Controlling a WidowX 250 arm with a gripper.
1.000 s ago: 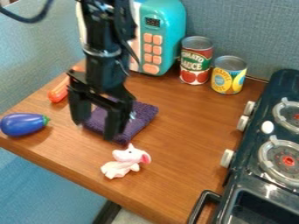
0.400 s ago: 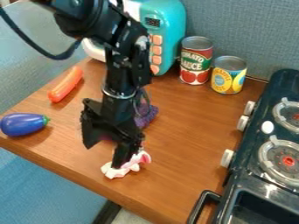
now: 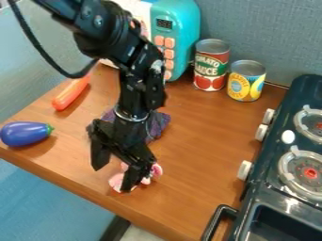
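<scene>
The jaws stand apart, one finger at the left and the other in front of the small pink and white toy animal (image 3: 156, 170), which lies on the wooden counter (image 3: 195, 155) beneath the black gripper (image 3: 114, 177), partly hidden; whether they touch it, I cannot tell. Just behind the gripper is a purple cloth (image 3: 161, 123). Left of it lie a blue-purple toy eggplant (image 3: 24, 134) and an orange toy (image 3: 70, 94). Farther back stand a teal toy microwave (image 3: 182, 28) and two cans (image 3: 211, 66); a dark toy stove (image 3: 283, 134) is at the right.

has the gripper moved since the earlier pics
Yes, the gripper has moved down, and is now at the pink toy.
</scene>
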